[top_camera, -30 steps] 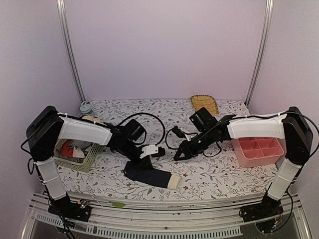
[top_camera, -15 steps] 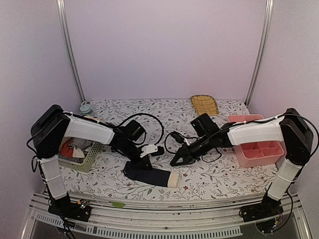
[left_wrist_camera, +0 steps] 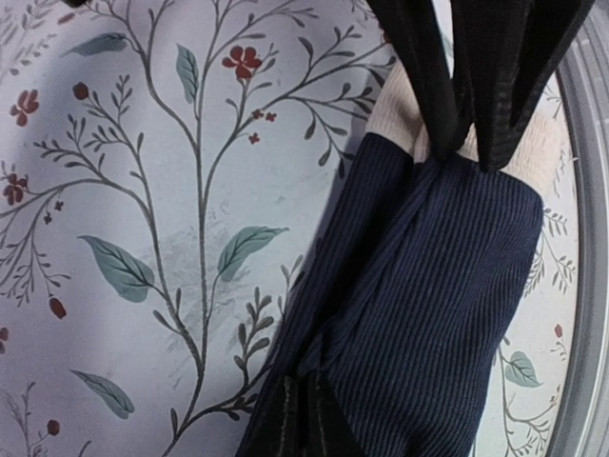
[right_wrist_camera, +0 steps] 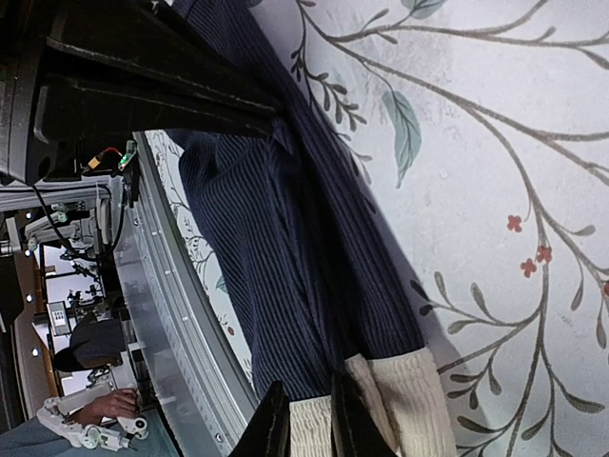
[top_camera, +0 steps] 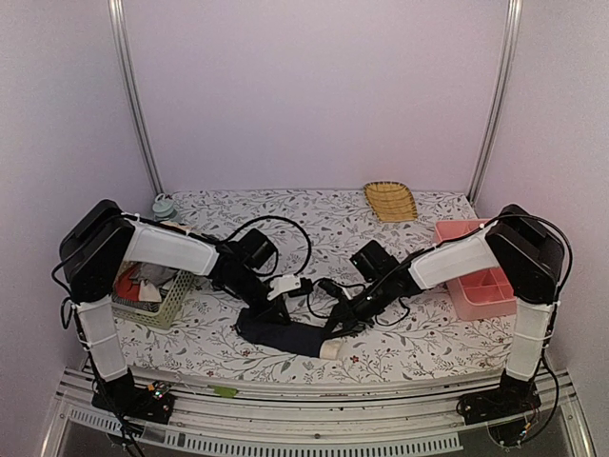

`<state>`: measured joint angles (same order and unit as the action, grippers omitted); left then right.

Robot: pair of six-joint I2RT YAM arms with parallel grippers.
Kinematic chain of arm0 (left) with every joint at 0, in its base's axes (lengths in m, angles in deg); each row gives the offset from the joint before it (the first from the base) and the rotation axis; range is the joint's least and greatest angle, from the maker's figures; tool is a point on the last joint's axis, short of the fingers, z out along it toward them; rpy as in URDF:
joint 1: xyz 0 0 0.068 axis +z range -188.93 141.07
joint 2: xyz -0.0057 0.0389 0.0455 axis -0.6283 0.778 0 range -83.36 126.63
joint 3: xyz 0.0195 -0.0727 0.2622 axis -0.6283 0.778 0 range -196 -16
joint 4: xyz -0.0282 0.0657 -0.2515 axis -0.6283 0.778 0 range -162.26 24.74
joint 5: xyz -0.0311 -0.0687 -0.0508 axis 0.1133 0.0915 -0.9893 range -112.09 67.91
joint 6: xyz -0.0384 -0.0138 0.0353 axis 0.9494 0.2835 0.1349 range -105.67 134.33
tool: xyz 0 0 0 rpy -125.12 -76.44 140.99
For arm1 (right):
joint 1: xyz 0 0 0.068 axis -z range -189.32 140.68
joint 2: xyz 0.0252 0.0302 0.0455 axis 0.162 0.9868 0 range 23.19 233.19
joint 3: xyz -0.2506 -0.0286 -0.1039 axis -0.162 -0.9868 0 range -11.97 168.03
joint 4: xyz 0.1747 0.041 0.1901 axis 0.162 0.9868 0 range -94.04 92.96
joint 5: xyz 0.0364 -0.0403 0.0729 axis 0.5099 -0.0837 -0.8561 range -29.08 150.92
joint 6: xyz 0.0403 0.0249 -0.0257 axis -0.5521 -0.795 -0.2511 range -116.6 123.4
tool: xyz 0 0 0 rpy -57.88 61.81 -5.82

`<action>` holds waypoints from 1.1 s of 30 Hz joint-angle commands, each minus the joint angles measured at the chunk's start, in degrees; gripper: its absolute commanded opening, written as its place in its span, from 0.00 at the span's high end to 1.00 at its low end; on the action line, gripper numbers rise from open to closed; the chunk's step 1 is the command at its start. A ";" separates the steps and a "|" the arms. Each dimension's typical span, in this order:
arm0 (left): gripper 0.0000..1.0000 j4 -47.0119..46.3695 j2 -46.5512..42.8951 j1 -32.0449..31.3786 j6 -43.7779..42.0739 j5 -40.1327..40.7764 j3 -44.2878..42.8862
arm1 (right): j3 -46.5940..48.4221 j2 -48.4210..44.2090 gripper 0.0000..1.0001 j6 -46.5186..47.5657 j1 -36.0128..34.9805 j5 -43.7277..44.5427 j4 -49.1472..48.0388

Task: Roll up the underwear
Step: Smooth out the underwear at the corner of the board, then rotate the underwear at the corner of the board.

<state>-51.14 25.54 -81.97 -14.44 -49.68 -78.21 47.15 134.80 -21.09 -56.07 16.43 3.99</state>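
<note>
The underwear [top_camera: 285, 335] is a dark navy ribbed piece with a cream waistband, lying as a long folded strip near the table's front edge. It also shows in the left wrist view [left_wrist_camera: 428, 286] and the right wrist view [right_wrist_camera: 276, 238]. My left gripper [top_camera: 264, 312] [left_wrist_camera: 304, 405] is shut, pinching a fold at the strip's navy left end. My right gripper [top_camera: 331, 327] [right_wrist_camera: 304, 424] rests on the cream waistband at the right end, jaws a narrow gap apart with the band showing between them. The cloth hides what lies under both sets of tips.
A green basket [top_camera: 166, 303] holding other clothes stands at the left, with a small teal jar [top_camera: 164, 205] behind it. A pink divided tray [top_camera: 485, 276] sits at the right, a woven yellow dish [top_camera: 390, 200] at the back. The metal front rail [top_camera: 304, 419] runs just below the underwear.
My right arm has swung left and down from the table's middle onto the cream waistband end. The left gripper has stayed at the navy end.
</note>
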 commanded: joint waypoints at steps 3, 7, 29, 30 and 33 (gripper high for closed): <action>0.80 -3.31 -4.66 2.71 3.27 2.59 1.35 | 0.03 3.91 0.82 0.42 0.90 5.54 2.56; 0.63 -5.69 -11.69 3.67 6.10 6.03 4.30 | -0.31 3.91 0.82 0.34 0.95 6.07 3.75; 0.73 9.15 -20.35 -7.71 30.60 15.50 8.88 | 14.87 0.37 0.80 6.87 3.72 13.75 18.77; 0.74 11.87 -18.84 -7.89 31.19 15.62 7.97 | 15.03 1.13 0.80 7.62 3.76 14.35 19.36; 0.75 16.28 -14.89 -8.51 33.12 15.86 6.65 | 15.26 3.17 0.85 9.10 3.73 15.00 20.46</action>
<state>-43.12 6.22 -89.65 13.25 -34.90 -69.38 61.72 134.43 -15.91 -52.37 28.06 18.24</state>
